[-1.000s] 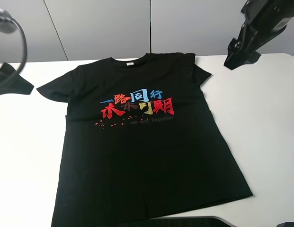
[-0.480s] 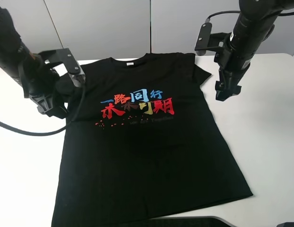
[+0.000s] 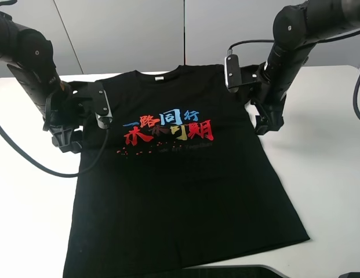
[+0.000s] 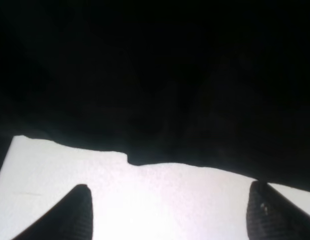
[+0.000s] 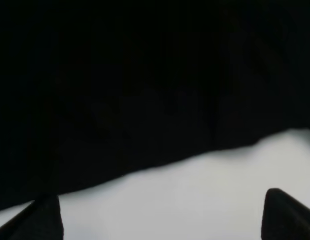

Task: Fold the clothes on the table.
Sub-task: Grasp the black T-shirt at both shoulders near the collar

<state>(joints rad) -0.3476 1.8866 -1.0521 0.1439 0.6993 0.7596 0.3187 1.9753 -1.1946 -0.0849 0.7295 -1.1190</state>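
1. Across the middle of the exterior high view, a black T-shirt (image 3: 180, 191) lies flat and front-up on the smooth white table (image 3: 324, 174). Its collar is toward the upper edge and its hem runs off the lower edge. The matte knit carries a band of blocky printed characters (image 3: 168, 128) in blue, red and orange across the chest. At the left of the frame, the left gripper (image 3: 66, 142) is down by the sleeve's underside. At the upper right, the right gripper (image 3: 265, 124) sits just beside the other sleeve. I cannot tell whether either touches the cloth. Thin black cables (image 3: 29, 162) loop off the dark, jointed arms.

2. Left wrist view: the left gripper (image 4: 169, 212) is spread wide, its two dark, finely ridged fingertips (image 4: 75, 215) well apart over the bare table (image 4: 55, 165). The T-shirt (image 4: 155, 75) shows a soft, wavy edge with a small notch, just beyond the tips.

3. Right wrist view: the right gripper (image 5: 162, 220) is likewise spread, its blurred wedge-shaped fingertips (image 5: 289, 215) far apart with only the table (image 5: 194, 185) between them. The T-shirt (image 5: 145, 75) is a featureless black mass with a slanting edge, near the tips.
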